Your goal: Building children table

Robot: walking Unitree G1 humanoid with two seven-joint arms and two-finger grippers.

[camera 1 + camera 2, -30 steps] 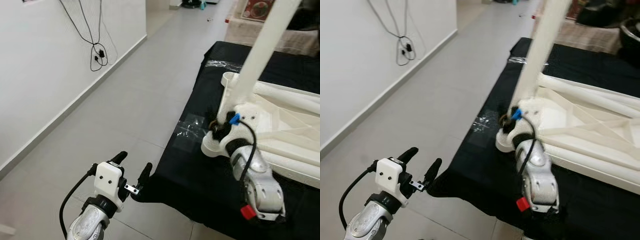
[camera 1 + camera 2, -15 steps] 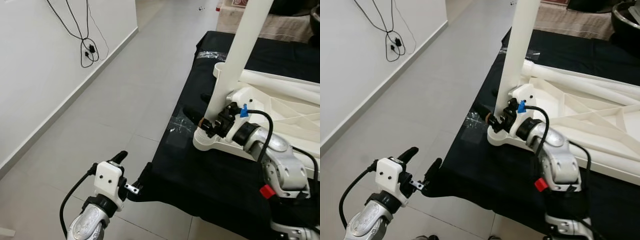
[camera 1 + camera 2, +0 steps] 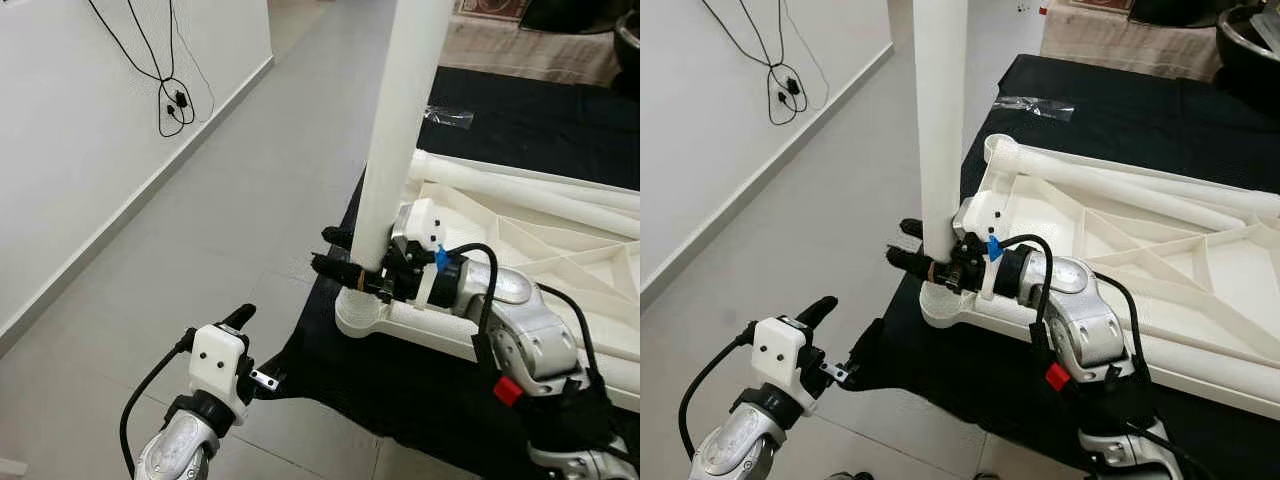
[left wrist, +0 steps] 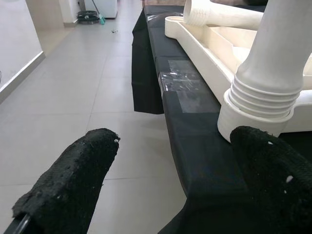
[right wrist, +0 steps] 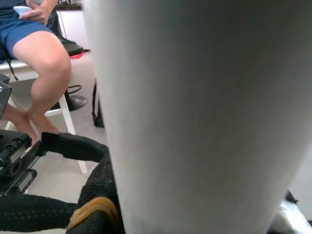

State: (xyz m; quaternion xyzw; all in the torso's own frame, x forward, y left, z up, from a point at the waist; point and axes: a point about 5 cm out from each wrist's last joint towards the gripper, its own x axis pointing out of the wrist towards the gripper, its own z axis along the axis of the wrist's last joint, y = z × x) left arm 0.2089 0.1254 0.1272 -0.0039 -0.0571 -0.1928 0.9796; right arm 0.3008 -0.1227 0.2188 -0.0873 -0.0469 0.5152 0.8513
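a black cloth (image 3: 520,120) covers the low surface at about 3 o'clock of the head views, and its edge hangs down to the floor. a strip of clear tape is stuck on this cloth near 12 o'clock. the floor has large pale grey tiles (image 3: 200,260). a white wall (image 3: 70,130) stands at 9 o'clock, and black cables (image 3: 175,95) hang on it toward 11 o'clock. in the right wrist view a person sits on a chair; a bare knee (image 5: 48,63) is visible at 10 o'clock.
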